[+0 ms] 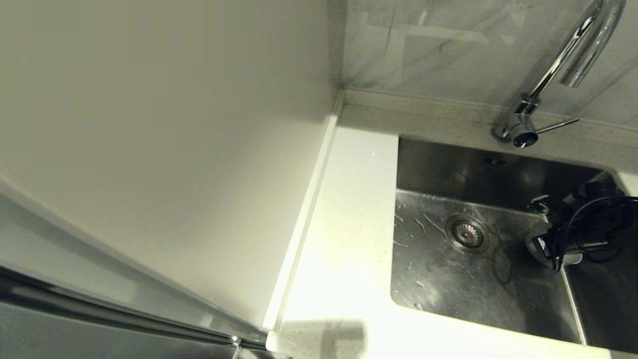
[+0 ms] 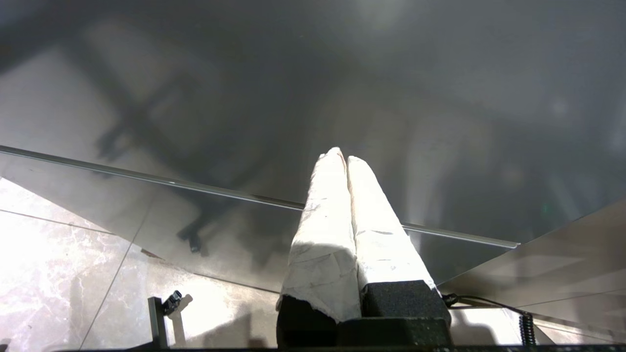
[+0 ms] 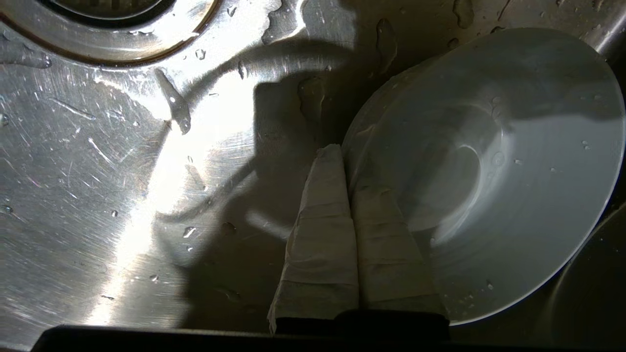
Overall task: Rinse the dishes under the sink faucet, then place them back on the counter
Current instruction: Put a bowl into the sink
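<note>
From the head camera I see my right gripper (image 1: pixel 548 239) low inside the sink (image 1: pixel 478 279), against its right-hand wall, a tangle of black cable trailing behind it. A pale dish (image 1: pixel 541 247) shows under and beside the tool as a thin sliver only; the arm hides the rest, and I cannot tell the grip from here. The drain strainer (image 1: pixel 467 233) lies just beside the gripper, toward the counter (image 1: pixel 344 239), on a basin floor streaked with water drops. The faucet (image 1: pixel 573 55) arches above and behind the tool, its thin lever (image 1: pixel 558 124) sticking out sideways; its spout ends well above the gripper.

My left wrist camera shows what the head camera misses: the left gripper (image 2: pixel 346 161), parked away from the sink, its wrapped fingers (image 2: pixel 323 234) pressed together on nothing, a dark glossy panel and marble floor tiles (image 2: pixel 58 274) beyond.

My right wrist camera settles the grip. The right gripper's wrapped fingers (image 3: pixel 323 234) are pinched on the near rim of the pale blue-green dish (image 3: pixel 513 166), one inside the rim, one outside. The dish is tilted, its wet hollow facing the camera. The strainer's ring (image 3: pixel 122 49) sits ahead of the fingertips across the wet steel.
</note>
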{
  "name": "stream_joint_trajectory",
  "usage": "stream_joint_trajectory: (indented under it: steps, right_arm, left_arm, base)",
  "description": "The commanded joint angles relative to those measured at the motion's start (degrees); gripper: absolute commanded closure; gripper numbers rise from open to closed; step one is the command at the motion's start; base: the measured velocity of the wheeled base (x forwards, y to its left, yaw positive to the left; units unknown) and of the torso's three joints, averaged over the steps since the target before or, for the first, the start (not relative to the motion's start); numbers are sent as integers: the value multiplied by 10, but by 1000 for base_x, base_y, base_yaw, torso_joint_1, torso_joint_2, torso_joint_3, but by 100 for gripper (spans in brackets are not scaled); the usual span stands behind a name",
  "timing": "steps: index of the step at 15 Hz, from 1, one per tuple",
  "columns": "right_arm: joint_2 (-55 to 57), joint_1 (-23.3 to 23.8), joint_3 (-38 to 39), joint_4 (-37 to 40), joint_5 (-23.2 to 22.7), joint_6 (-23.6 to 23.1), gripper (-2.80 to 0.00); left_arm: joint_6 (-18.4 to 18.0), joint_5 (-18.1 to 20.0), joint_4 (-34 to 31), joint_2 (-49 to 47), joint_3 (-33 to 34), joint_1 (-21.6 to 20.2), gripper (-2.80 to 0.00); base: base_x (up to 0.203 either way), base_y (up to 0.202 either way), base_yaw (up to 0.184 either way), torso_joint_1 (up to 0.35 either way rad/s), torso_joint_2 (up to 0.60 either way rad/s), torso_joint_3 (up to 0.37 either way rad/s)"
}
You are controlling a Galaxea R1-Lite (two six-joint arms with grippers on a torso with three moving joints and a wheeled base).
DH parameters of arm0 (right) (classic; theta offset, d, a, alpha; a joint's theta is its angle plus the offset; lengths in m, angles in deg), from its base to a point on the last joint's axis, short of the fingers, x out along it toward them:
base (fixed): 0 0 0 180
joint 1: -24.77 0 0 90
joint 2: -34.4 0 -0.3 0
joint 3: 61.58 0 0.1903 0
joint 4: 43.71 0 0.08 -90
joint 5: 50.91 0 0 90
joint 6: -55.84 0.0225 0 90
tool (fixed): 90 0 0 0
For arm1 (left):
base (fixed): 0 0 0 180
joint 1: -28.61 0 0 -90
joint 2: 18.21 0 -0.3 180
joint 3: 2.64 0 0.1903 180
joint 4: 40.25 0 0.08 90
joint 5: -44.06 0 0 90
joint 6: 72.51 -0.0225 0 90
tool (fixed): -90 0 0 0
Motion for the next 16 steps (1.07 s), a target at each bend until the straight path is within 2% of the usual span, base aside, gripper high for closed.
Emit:
stream_joint_trajectory:
  steps: [1, 3, 4, 12, 16]
  right_arm:
    - [-2, 0, -3, 0, 0, 5, 0]
    - [-2, -1, -4, 0, 0, 6, 0]
    - [-2, -1, -2, 0, 0, 6, -280]
    - [-8, -14, -7, 1, 0, 22, -280]
    - [-81, -18, 12, 8, 0, 41, -280]
  left_arm:
    - [0, 0, 0, 0, 2, 0, 0]
    - [0, 0, 0, 0, 2, 0, 0]
    - [0, 0, 0, 0, 2, 0, 0]
    - [0, 0, 0, 0, 2, 0, 0]
    - [0, 0, 0, 0, 2, 0, 0]
  base:
    - [0, 0, 0, 0, 0, 0]
    - [0, 0, 0, 0, 0, 0]
    - [0, 0, 0, 0, 0, 0]
    - [0, 0, 0, 0, 0, 0]
    - [0, 0, 0, 0, 0, 0]
